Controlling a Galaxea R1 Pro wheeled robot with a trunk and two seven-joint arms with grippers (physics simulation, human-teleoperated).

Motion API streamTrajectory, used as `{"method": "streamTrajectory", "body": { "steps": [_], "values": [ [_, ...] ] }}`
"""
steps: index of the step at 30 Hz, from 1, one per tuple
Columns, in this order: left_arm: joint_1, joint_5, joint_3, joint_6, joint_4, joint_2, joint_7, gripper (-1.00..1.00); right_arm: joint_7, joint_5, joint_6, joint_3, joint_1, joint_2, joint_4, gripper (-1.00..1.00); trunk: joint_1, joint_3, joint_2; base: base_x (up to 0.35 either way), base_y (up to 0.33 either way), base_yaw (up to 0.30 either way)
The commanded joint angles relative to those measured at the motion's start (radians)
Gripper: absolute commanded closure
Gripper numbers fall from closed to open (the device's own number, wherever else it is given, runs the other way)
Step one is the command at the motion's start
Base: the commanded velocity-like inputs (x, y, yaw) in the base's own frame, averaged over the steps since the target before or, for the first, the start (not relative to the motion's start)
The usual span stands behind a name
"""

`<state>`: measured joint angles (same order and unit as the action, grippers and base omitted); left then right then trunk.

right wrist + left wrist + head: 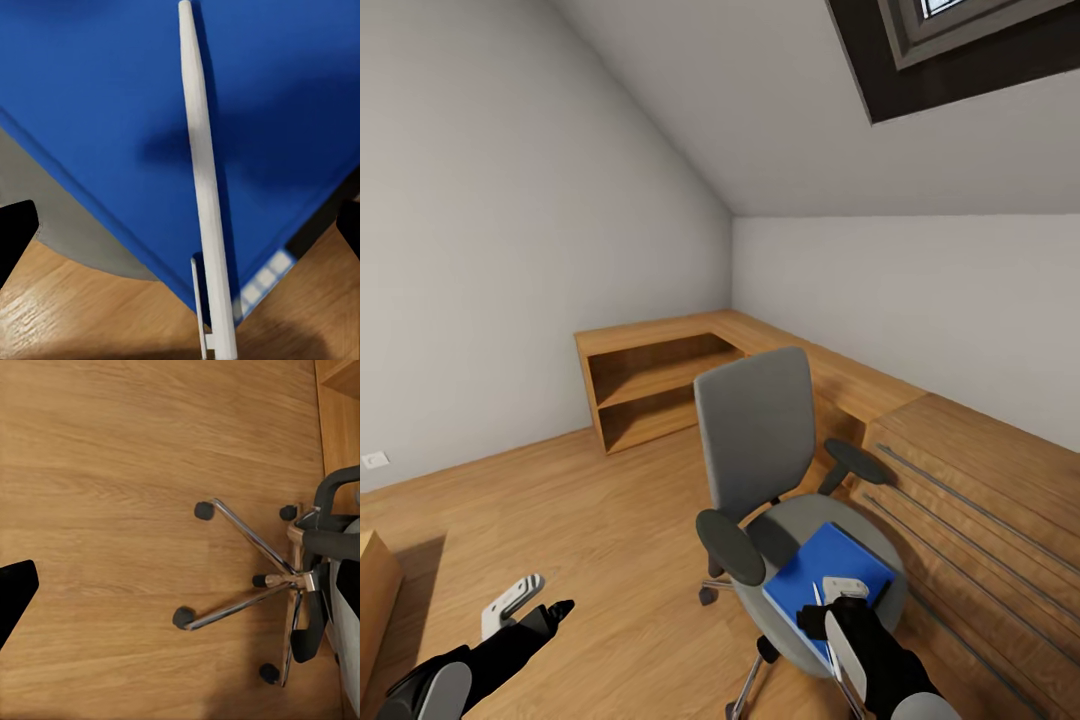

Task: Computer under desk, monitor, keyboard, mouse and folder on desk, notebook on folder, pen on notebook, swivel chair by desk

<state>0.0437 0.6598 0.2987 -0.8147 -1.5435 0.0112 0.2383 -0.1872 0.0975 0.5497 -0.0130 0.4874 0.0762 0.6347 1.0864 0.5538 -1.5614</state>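
Folder retrieval looks to be the step in hand: the bright blue folder [828, 578] lies flat on the seat of the grey swivel chair [755, 440], and a slim white pen [204, 195] rests lengthwise across its cover, its clip end overhanging the folder's near edge. The right gripper [838, 606] hovers above that near edge of the folder, over the pen; in the right wrist view its two dark fingertips sit wide apart at either side with the pen seen between them but touched by neither, so its jaws are spread and empty. The left gripper [532, 603] hangs low over the oak plank floor [112, 472], well apart from the chair on its open side; a dark fingertip shows at either side edge of the left wrist view, so that gripper is spread. The chair's chrome five-star base [262, 585] stands on its casters just beside the oak dresser [980, 510] (the one with long bar handles), with the open corner shelves [650, 385] beyond its back. As I judge it, the pen must be dealt with first — either pinched off the folder or carried level with it — before the right gripper descends and closes on the folder's overhanging edge; a tilt would likely roll the pen off.
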Motion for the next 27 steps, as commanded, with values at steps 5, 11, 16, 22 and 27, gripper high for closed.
{"method": "streamTrajectory", "body": {
  "steps": [5, 11, 16, 22, 27],
  "values": [
    [0.001, 0.011, 0.0, -0.004, -0.001, 0.001, 0.009, -1.0, -0.008, 0.018, 0.001, -0.002, 0.0, -0.002, 0.002, -1.0, 0.0, 0.001, -0.001, 0.0, 0.0, 0.004],
    [0.001, 0.011, -0.001, -0.003, -0.001, 0.001, 0.009, -1.0, -0.008, 0.019, 0.001, -0.003, 0.0, -0.004, 0.001, -1.0, 0.0, 0.001, -0.001, 0.0, 0.0, 0.0],
    [0.001, 0.01, -0.001, -0.003, -0.001, 0.001, 0.01, -1.0, -0.008, 0.02, 0.002, -0.003, 0.0, -0.022, 0.001, -1.0, 0.011, 0.011, -0.022, 0.0, 0.0, 0.0],
    [0.001, 0.01, -0.001, -0.004, -0.001, 0.001, 0.008, -1.0, -0.008, 0.019, 0.004, -0.003, 0.0, -0.04, 0.002, -1.0, 0.015, 0.014, -0.029, 0.0, 0.0, 0.0],
    [0.001, 0.011, -0.001, -0.004, -0.001, 0.001, 0.007, -1.0, -0.007, 0.022, 0.006, -0.002, 0.0, -0.049, 0.001, -1.0, 0.015, 0.014, -0.029, 0.0, 0.0, 0.0]
  ]
}}
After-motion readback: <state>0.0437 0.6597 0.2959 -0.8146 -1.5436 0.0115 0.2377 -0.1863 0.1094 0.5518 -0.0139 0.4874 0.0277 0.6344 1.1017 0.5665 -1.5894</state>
